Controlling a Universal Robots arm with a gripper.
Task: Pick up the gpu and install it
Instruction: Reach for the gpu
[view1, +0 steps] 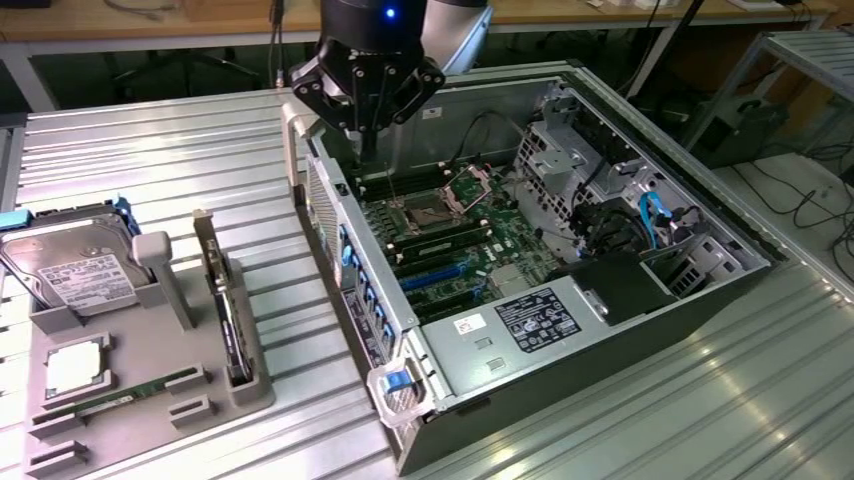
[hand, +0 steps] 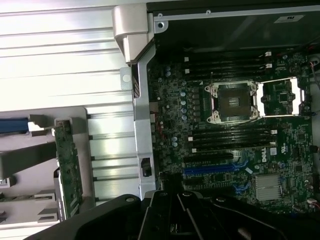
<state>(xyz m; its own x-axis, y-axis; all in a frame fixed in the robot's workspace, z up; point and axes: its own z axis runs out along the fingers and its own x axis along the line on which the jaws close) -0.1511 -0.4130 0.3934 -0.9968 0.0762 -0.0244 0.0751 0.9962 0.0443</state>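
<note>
The end effector (view1: 359, 140) hangs with its fingers pressed together and nothing between them, over the far-left corner of the open computer case (view1: 327, 200) as the exterior view shows it. Just under it lies the motherboard (view1: 441, 240), its empty CPU socket (view1: 430, 213) and memory slots exposed.

The gpu (view1: 230, 320) is not yet picked up. It stands on its long edge in a slot of the grey holder (view1: 200, 395) on the desk (view1: 160, 150), at the exterior view's left, well apart from the end effector, with its silver bracket at the far end. In the wrist view the same card (hand: 67, 165) shows as a thin green strip beside the case wall. A hard drive (view1: 74, 270) sits in the next bay of the holder, and 1 RAM stick (view1: 120, 395) lies in a nearer slot.

The step in hand looks like the reach for the card. To do it well, the fingers would likely have to part before descending, straddle the card's top edge squarely and away from the fan, and lift straight up so that the board does not bind in its slot
</note>
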